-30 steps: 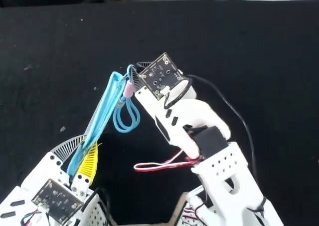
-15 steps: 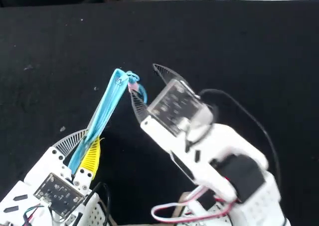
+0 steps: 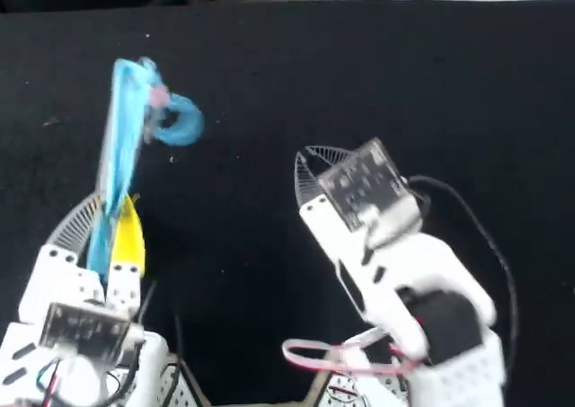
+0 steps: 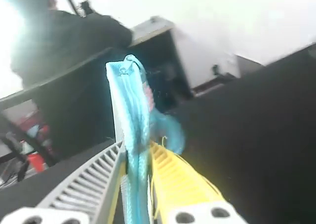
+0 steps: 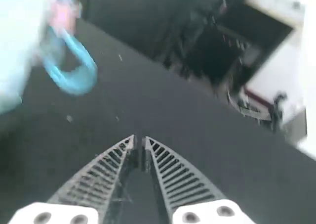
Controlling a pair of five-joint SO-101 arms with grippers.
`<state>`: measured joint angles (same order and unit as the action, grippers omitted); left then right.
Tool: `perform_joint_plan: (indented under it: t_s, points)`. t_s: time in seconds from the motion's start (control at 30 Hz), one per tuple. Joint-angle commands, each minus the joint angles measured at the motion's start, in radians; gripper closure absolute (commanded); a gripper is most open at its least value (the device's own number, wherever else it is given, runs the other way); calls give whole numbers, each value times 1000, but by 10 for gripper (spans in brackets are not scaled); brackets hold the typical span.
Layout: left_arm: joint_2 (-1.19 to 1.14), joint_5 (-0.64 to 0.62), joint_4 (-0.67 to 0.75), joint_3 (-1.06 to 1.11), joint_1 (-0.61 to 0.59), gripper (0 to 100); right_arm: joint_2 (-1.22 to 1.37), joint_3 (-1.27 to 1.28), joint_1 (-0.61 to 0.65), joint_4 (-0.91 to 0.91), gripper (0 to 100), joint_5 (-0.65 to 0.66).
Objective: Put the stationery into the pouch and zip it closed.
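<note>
The pouch (image 3: 121, 137) and its loop (image 3: 187, 130) are blurred; the pouch's lower end is hidden in the left gripper (image 4: 134, 147), and its inside cannot be seen.

A black table (image 3: 359, 66) spreads wide; behind it stand a dark cabinet (image 4: 160, 61) and a white wall (image 4: 232, 11).

the pouch (image 3: 121, 146) is seen in light blue, with a brighter blue cord loop (image 3: 180, 127) and a small pink tab (image 3: 159, 97) at its far end. the left gripper (image 3: 112, 211) is made up of one yellow ribbed finger (image 4: 173, 177) and one pale grey ribbed finger (image 4: 89, 184), set on a white body. the right gripper (image 5: 139, 141) is fitted with dark grey fingers patterned with a ribbed lattice, on white mounts. the table (image 3: 404, 75) is covered in plain black. a red and white cable (image 3: 292, 353) is seen at the right arm.
</note>
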<state>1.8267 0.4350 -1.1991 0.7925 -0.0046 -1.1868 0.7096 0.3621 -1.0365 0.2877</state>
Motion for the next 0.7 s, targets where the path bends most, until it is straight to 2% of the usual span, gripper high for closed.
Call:
perform_joint_plan:
  t_s: [0.0,0.23,0.33,0.5,0.67]
  points:
    - [-5,8,149,68,-62,970,-22,166,-72,124,987,-6]
    - [-11,8,451,401,-71,970,-24,374,-140,144,987,0]
    - [-11,8,535,536,-62,970,-24,449,-141,150,987,0]
    - [-11,5,548,671,73,970,-24,529,-135,160,987,0]
    - [-11,-86,551,716,189,963,-24,662,-135,279,987,-2]
